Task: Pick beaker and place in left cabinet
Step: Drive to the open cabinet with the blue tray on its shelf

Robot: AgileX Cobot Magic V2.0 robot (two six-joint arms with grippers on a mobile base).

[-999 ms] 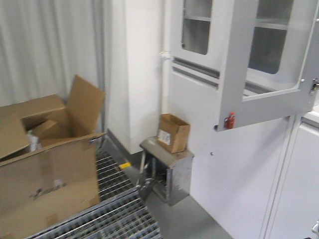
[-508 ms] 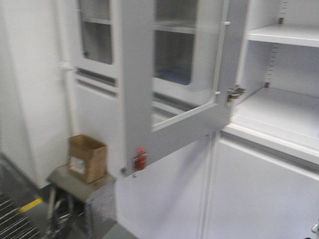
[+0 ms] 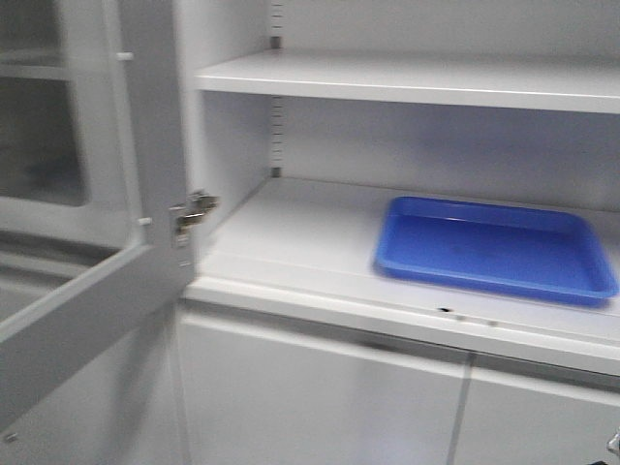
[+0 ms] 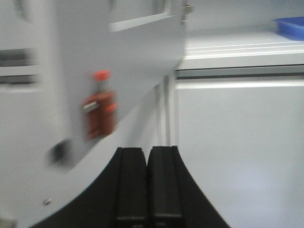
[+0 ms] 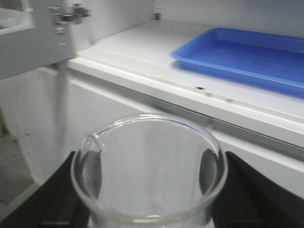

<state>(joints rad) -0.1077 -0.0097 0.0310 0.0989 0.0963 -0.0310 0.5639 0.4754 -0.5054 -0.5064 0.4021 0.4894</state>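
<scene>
In the front view, blurred by motion, the door [image 3: 87, 281] of the left cabinet [image 3: 291, 237] stands swung open at the far left, a glass pane in its upper part; a metal hinge [image 3: 194, 209] joins it to the cabinet's side wall; just right of that a slotted rail [image 3: 276, 126] runs up the back corner; the upper shelf [image 3: 417, 82] spans the top and the lower shelf [image 3: 281, 262] lies beneath it; a blue tray [image 3: 494, 250] sits flat on the right part of the lower shelf, well apart from the hinge; closed lower doors [image 3: 320, 397] fill the space below.

From the left wrist, a red latch [image 4: 99, 114] shows on the lower corner of the open door; the left gripper [image 4: 147, 154] is clenched, its two black fingers [image 4: 132, 185] pressed flat together with nothing between them; the tray's corner appears far off at the upper right.

From the right wrist, the hinge is at the upper left; the beaker [image 5: 147, 171] is upright in the grasp of the right gripper [image 5: 151, 209], a black finger [image 5: 61, 199] on either side of the glass, spout at the left of the rim; it is outside the cabinet, in front of the lower shelf's front edge, with the tray beyond it to the right.
</scene>
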